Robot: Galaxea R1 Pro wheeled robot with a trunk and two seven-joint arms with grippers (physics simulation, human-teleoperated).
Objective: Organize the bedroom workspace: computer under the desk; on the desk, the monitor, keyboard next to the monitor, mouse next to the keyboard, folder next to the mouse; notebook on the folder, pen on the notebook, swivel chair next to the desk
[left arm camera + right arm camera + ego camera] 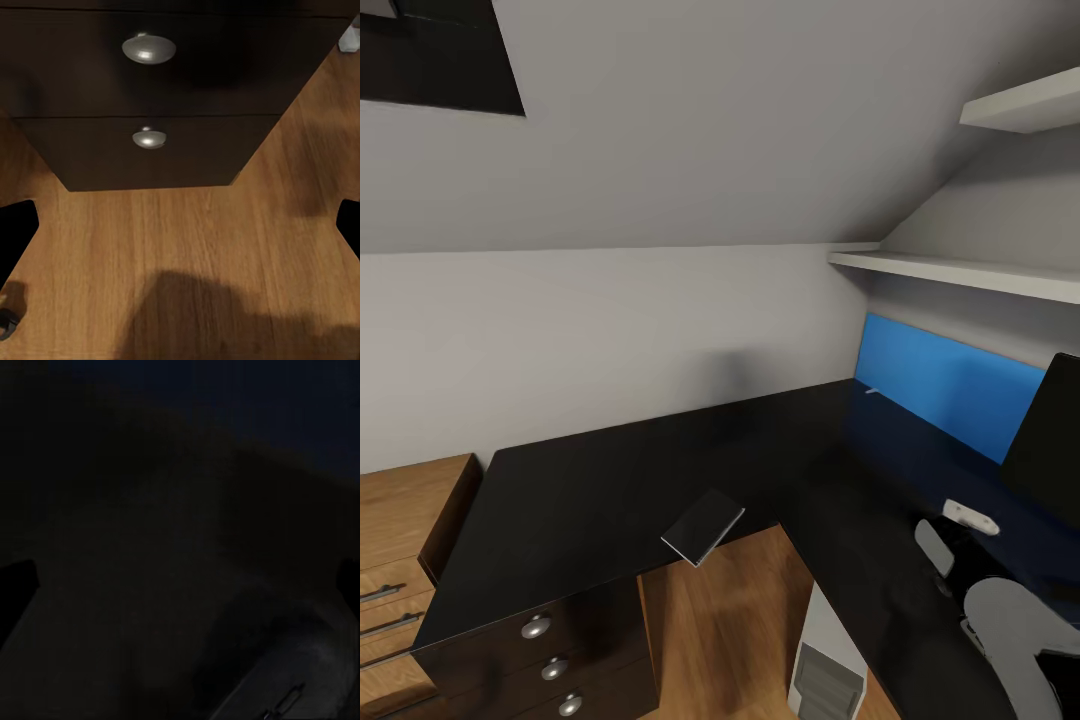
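Note:
The desk point(590, 480) is L-shaped with a black top and a blue back panel point(945, 385). A dark notebook point(703, 525) lies at the desk's inner front edge, slightly overhanging. The small whitish pen point(872, 391) rests by the blue panel. At the far right stands the monitor's point(1050, 435) black edge. The pale computer point(825, 665) tower stands on the floor under the desk. My right arm point(1010, 620) reaches over the desk's right wing, and my right gripper point(180, 585) hangs open over the dark top. My left gripper point(180, 225) is open, low over the wooden floor, facing the desk's drawers point(150, 90).
Black drawers with silver knobs point(537, 627) sit under the desk's left wing. A light wooden drawer unit point(400, 550) stands at the far left. White wall shelves point(960, 270) hang above the right wing under a sloped ceiling. Wooden floor point(710, 620) lies in the desk's inner corner.

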